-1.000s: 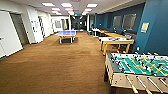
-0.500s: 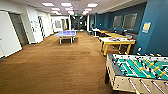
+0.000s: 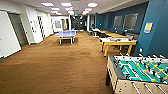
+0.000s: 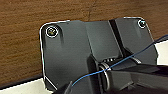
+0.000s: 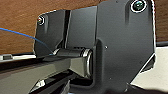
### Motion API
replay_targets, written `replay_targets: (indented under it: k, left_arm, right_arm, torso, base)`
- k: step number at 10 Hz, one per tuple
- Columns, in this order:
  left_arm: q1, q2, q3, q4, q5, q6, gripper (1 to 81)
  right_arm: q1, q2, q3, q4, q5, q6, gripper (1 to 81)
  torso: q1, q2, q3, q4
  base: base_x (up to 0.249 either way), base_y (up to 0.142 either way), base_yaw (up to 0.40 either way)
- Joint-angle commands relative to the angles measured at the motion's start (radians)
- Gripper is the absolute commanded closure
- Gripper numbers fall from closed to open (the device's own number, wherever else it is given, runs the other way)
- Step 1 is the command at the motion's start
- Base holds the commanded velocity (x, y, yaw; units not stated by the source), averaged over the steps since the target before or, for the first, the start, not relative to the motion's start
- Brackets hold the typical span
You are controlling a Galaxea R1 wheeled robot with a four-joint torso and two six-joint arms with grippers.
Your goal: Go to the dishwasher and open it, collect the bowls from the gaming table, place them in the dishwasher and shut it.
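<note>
I'm in a long games room, looking down its length from up high. The gaming table stands on my right, short of mid-room, by the blue wall: white top, yellowish rim and legs, colourful items on it that I can't make out from here. Its long axis runs across my view, one short end toward the open floor, the other toward the wall. More yellow tables line up behind it along that wall.

Nearest on my right is a table-football table, green field, rods running across it, its near corner cut off by the edge of my view. It runs across my view, off to the right.

Further down, about centre, a blue table-tennis table sits end-on. Between it and the tables on the right there is a wide lane of floor, and the whole left half is open up to the white wall and its doors.

The floor is brown carpet, flat, and it shows behind the dark plates in both my wrist views too. Ceiling panels glow in rows.

My jaws: I can't tell from either wrist whether they are spread or pressed together. A thin blue cable crosses my left wrist.
</note>
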Motion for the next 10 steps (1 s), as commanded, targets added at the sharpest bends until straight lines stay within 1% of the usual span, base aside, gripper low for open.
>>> replay_targets:
  k: [1, 10]
  left_arm:
    - [-0.047, -0.004, 0.001, 0.005, 0.046, 0.005, 1.0]
    - [-0.045, -0.005, 0.001, 0.002, 0.047, 0.003, 1.0]
  right_arm:
    - [0.050, -0.001, 0.001, 0.000, -0.060, -0.001, 1.0]
    - [0.055, -0.001, -0.003, -0.008, -0.062, -0.001, 1.0]
  torso:
    - [0.001, 0.000, 0.000, 0.000]
    - [0.001, 0.000, 0.000, 0.000]
  base:
    - [0.137, 0.000, 0.000]
    - [0.137, 0.000, 0.000]
